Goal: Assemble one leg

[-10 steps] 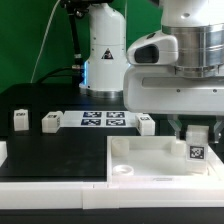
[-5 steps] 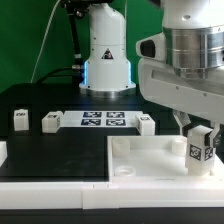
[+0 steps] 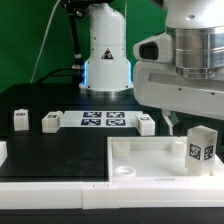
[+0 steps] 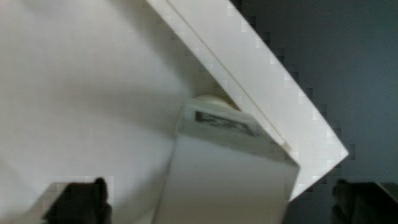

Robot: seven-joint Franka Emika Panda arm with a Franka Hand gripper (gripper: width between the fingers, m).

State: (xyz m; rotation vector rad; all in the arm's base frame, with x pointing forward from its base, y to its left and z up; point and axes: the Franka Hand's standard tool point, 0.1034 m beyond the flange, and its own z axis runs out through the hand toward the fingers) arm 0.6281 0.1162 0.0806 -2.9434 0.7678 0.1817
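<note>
The leg (image 3: 201, 148), a small white post with a black-and-white tag, stands upright in the corner of the large white tabletop (image 3: 150, 160) at the exterior view's right. My gripper (image 3: 195, 118) is open just above it, one finger (image 3: 168, 122) showing beside the leg and apart from it. In the wrist view the leg (image 4: 231, 165) rises between the two dark fingertips (image 4: 73, 202), which stand wide apart on either side of it. The gripper (image 4: 217, 205) holds nothing. The tabletop (image 4: 89, 100) fills most of that view.
Three more small white legs lie on the black table: two at the exterior view's left (image 3: 20, 118) (image 3: 50, 122) and one behind the tabletop (image 3: 146, 123). The marker board (image 3: 103, 120) lies between them. A round socket (image 3: 122, 172) shows in the tabletop's near corner.
The gripper held the leg at the tabletop's corner, turned with it, then opened and rose a little. The leg now stands free in the corner.
</note>
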